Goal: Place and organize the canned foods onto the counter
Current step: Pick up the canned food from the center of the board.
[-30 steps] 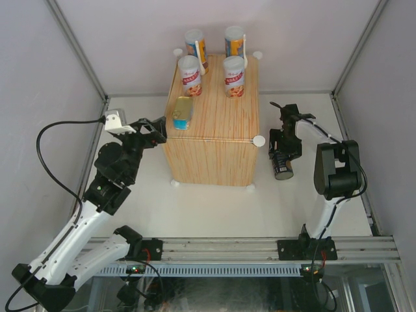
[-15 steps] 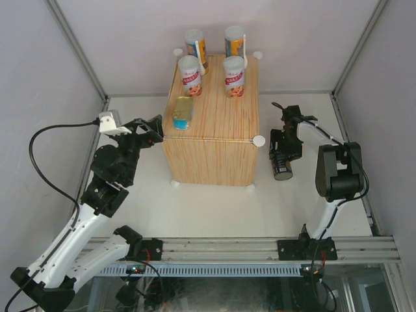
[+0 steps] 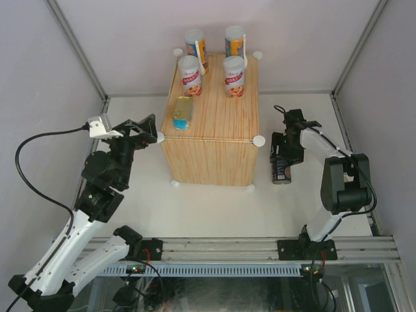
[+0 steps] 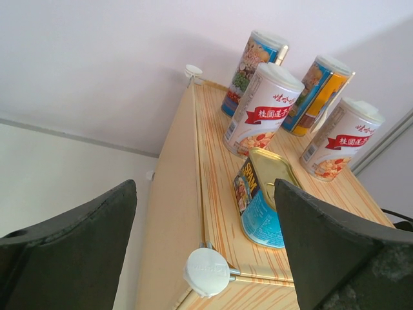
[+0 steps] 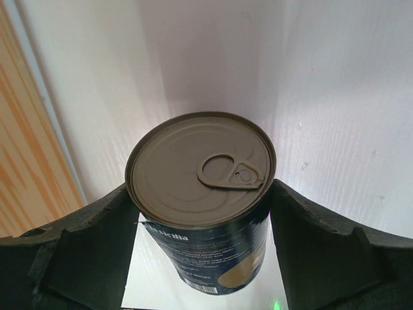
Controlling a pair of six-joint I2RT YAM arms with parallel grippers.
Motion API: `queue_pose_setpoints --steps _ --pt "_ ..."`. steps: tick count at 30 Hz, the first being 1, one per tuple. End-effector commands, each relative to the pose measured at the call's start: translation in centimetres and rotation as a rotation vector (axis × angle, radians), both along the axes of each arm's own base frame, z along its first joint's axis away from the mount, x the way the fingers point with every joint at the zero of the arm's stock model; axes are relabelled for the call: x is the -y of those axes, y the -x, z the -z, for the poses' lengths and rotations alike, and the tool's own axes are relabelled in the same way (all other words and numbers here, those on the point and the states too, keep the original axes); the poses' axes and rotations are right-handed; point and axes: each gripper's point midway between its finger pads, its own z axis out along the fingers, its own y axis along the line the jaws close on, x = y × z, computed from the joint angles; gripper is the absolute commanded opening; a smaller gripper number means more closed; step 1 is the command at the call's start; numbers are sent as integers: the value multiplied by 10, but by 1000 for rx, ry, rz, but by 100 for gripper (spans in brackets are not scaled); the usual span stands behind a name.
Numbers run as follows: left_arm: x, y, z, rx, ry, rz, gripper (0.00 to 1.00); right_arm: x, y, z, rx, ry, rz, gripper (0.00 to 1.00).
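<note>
The counter [image 3: 218, 140] is a wood-grain box in the middle. On its top stand two tall blue-orange cans [image 3: 195, 45] [image 3: 234, 40] and two white-red cans [image 3: 190, 75] [image 3: 234, 76]. One flat gold-blue tin [image 3: 183, 112] lies near the left front edge. A second flat tin is not in view. My left gripper [image 3: 146, 130] is open and empty, just left of the counter's front-left corner; the left wrist view shows the tin [image 4: 264, 200] ahead. My right gripper [image 3: 283, 159] is shut on the dark can [image 5: 203, 194], low beside the counter's right side.
White round knobs [image 3: 259, 140] stick out at the counter's corners, one by my left gripper [image 4: 206, 271] and one near my right arm. Grey enclosure walls close in at left, right and back. A metal rail [image 3: 247, 248] runs along the near edge.
My left gripper has drawn back slightly to the left, away from the tin and the counter's edge. My right gripper has shifted slightly with the dark can and turned it.
</note>
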Motion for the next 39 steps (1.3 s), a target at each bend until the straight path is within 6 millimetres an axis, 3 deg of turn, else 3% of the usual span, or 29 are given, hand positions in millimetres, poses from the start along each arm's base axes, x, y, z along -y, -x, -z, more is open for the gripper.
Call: queue_pose_setpoints --steps 1,26,31,39 --pt "-7 6 -19 49 51 -14 91 -5 -18 -38 154 -18 24 0" --pt "-6 -1 -28 48 65 -31 90 8 -32 -100 400 -8 70 0" --pt "-6 -3 -32 58 65 -35 90 15 -35 -123 456 -2 88 0" --pt "-4 -7 -35 71 66 -40 90 26 -41 -178 583 12 112 0"
